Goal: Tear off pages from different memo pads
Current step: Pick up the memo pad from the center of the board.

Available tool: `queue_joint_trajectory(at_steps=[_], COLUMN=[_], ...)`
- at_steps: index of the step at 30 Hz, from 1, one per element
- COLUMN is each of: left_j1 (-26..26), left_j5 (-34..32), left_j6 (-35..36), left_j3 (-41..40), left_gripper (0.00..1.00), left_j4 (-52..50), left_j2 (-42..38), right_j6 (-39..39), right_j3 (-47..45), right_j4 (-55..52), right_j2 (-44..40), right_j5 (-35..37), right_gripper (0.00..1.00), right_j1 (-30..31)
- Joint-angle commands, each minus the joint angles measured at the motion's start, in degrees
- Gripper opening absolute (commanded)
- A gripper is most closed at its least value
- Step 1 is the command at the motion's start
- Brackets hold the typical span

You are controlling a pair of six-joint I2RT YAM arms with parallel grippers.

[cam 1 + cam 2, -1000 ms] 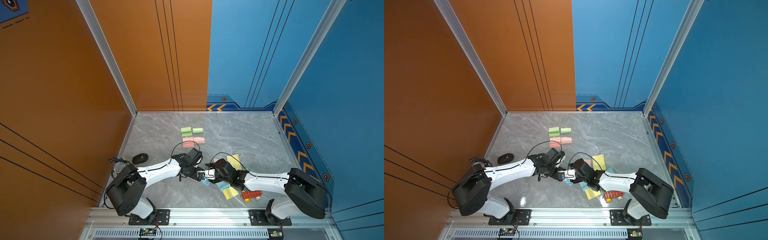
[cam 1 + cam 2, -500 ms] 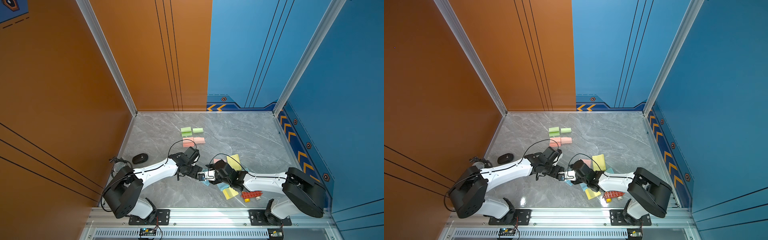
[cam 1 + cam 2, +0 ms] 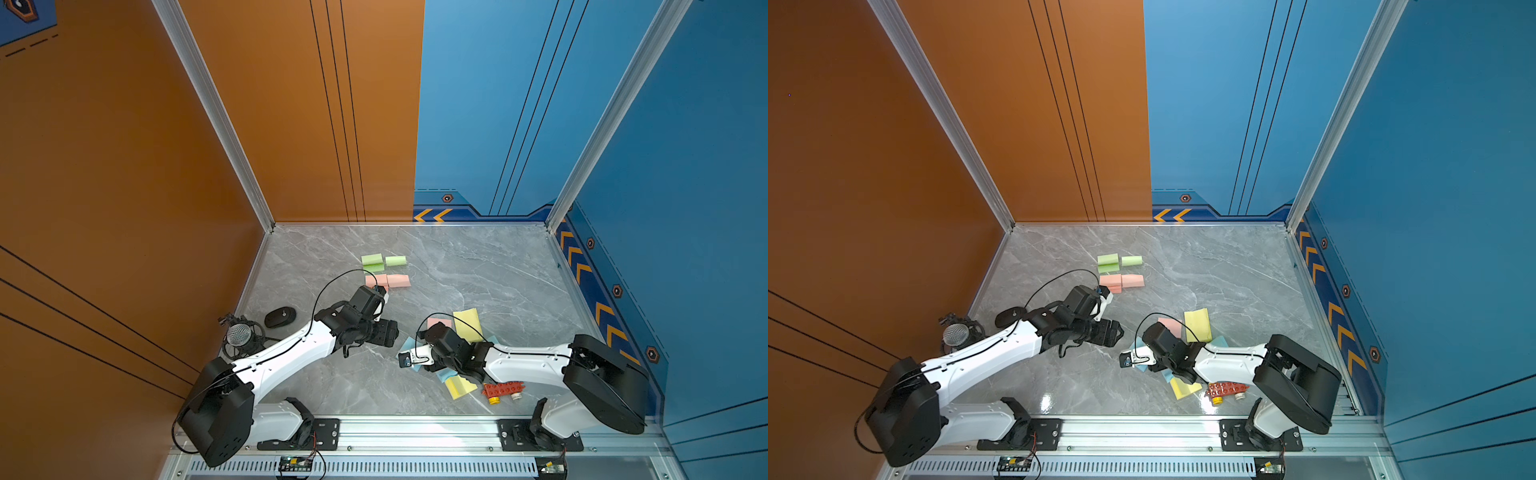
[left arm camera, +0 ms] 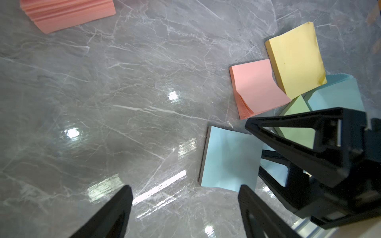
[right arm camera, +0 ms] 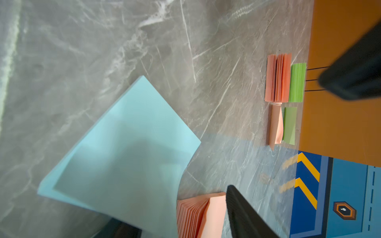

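Left gripper [image 4: 185,187] is hovering wide open, empty, beside the blue page [image 4: 228,156]; right gripper [image 4: 254,138] is straddling its edge, jaws parted; table [image 4: 123,92] beyond is lying open

In the left wrist view the right tool [image 4: 253,148] covers much of the green pad [image 4: 293,109] and the edge of a blue pad [image 4: 338,92], and the far pink pad [image 4: 68,14] is cut by the picture's border. In the right wrist view the curled blue page [image 5: 127,152] hides one finger of that tool, the near pink pad [image 5: 195,216] runs out of the picture, and a dark shape [image 5: 354,68] is too blurred to name. In both top views the right arm [image 3: 528,361] [image 3: 1229,361] overlies the blue and yellow pads [image 3: 459,386] [image 3: 1183,388]
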Motion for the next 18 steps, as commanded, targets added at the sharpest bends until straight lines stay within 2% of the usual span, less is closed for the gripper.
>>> queue_joint_trajectory(at_steps=[1,2,11,18], left_j1=[1.4,1.7,2.1,0.8], left_j5=[0.7,0.7,1.3,2.0], left_j6=[-1.7,-1.9,-2.6,-3.2], left_j3=[-1.8,-2.2,-3.7,-4.6], left_gripper=[0.84,0.84,0.84,0.84], left_j4=[-0.4,-0.4,-0.5,-0.4], left_j2=[-3.6,-4.4,-5.9,-10.3], right_j6=[-2.8,-3.1,-2.3,4.5], right_j3=[1.3,2.1,8.1,9.9], right_j4=[-9.5,-10.7,-18.1,-20.1], right_j2=[1.5,1.8,3.4,-3.3], right_j5=[0.4,0.1,-2.6,-4.4], right_gripper=[0.59,0.56,0.00,0.00], right_j1=[2.3,2.6,3.1,-1.1])
